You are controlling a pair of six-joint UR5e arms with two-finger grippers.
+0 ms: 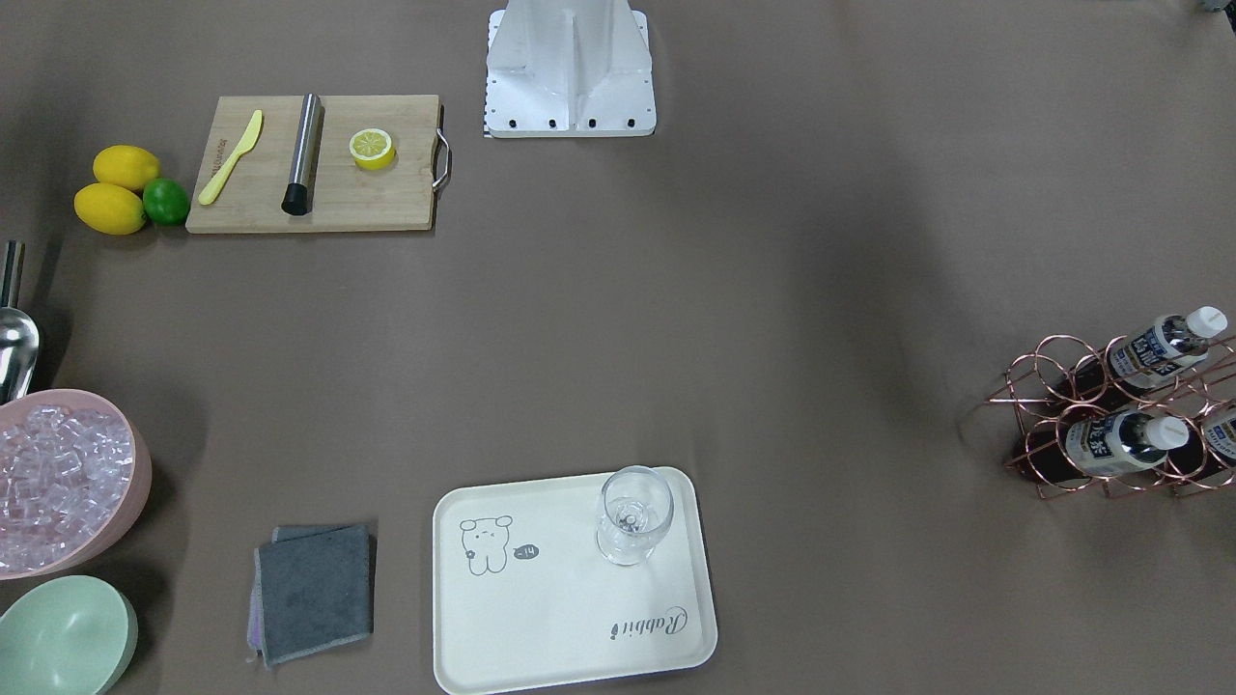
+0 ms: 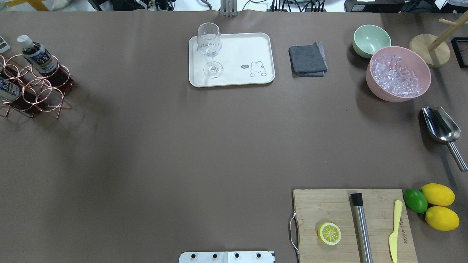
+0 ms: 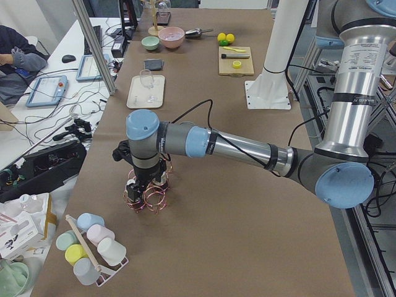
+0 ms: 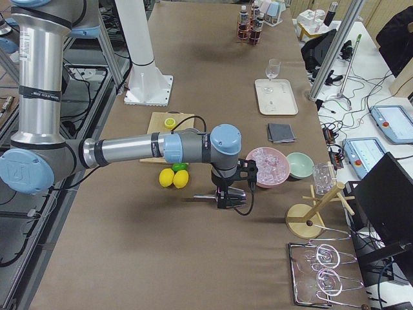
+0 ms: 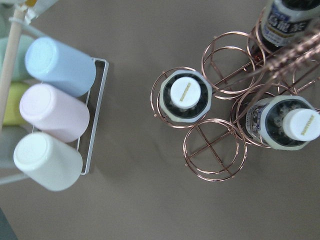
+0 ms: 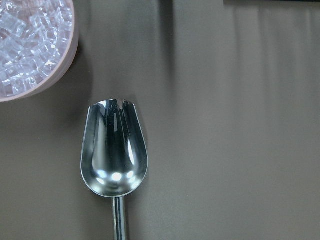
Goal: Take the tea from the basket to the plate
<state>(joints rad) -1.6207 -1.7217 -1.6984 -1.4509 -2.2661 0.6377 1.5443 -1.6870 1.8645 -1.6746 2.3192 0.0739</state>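
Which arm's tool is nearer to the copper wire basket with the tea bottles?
Left. The left tool hangs directly over the basket at its end of the table; the right tool is over the metal scoop at the opposite end.

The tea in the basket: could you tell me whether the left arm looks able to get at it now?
Probably yes: the left gripper hangs above the basket, and the tea stands cap up, nothing over it.

Third tea (image 1: 1224,431) cut by frame edge; basket (image 1: 1048,401) partly cropped; left claw (image 3: 142,185) seemingly above basket, jaws open.
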